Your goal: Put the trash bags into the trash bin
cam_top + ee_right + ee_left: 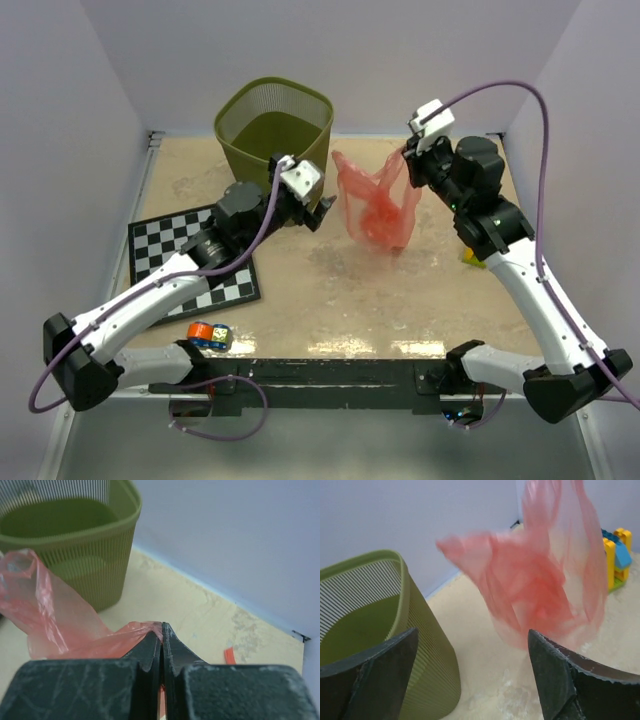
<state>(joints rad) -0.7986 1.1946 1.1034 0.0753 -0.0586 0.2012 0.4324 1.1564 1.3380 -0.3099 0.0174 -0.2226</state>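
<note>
Top view: right gripper [408,152] pinched shut on the trash bag [380,205], which hangs just right of the trash bin [275,120] | left wrist: left gripper [472,632] wide open, empty, bag ahead of it | right wrist: only a thin corner is held, so I'd lift high over the bin before letting go.

Passable over bare sandy tabletop [480,630] between olive-green mesh wastebasket [427,650] and hanging translucent red-pink plastic bag [535,585] — beyond the bag, blocked by yellow-and-blue toy blocks [615,555].

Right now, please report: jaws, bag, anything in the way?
Left jaws open, empty, beside olive-green mesh trash bin. Right jaws shut on translucent red-pink plastic trash bag, hanging outside bin. Left arm near path.
</note>
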